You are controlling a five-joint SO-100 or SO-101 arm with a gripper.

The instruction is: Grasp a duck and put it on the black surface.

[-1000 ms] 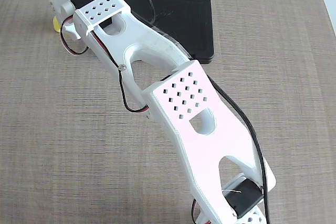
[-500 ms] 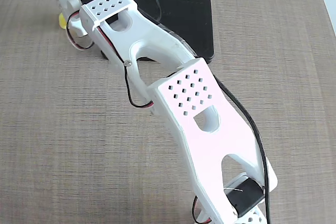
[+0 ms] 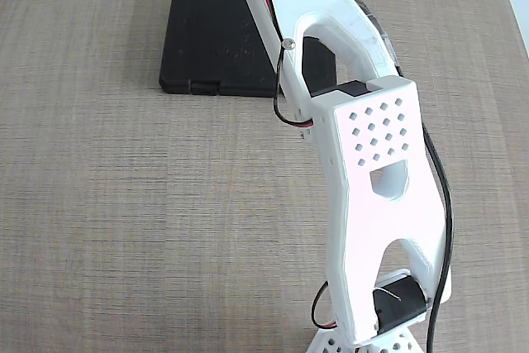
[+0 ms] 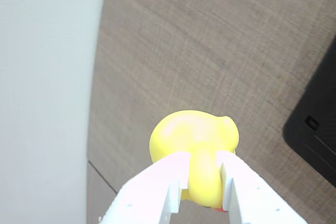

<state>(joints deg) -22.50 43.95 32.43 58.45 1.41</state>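
Wrist view shows the duck (image 4: 194, 145) pinched between the two white fingers (image 4: 157, 190) of the gripper (image 4: 202, 174), which comes in from the 6 o'clock edge. The fingers are clenched on the toy's narrower part, and the rounder yellow body bulges out beyond their tips toward 12 o'clock. A speck of red-orange, probably the beak, peeks out near the right finger at the bottom edge. The toy looks to hang above the wood-grain table (image 4: 210, 40), not resting on it, though the height cannot be read. The black surface (image 4: 317, 129) shows only as a dark corner at the 3 o'clock edge of this view, apart from the duck. A pale band, seemingly floor or wall beyond the table's edge, fills the 9 o'clock side.

Fixed view shows the slab (image 3: 211, 43) lying flat on the table at about 11 o'clock, partly covered by the white arm (image 3: 372, 171), which rises from its base at 6 o'clock and leaves the frame at 12 o'clock. Neither gripper nor duck appears there.

So the grasp looks done and the carry is in hand. The next move, as I judge it, calls for swinging the wrist toward the slab until the black fills the space under the duck, lowering, and only then opening the fingers, since a rounded toy may roll or tip on release.
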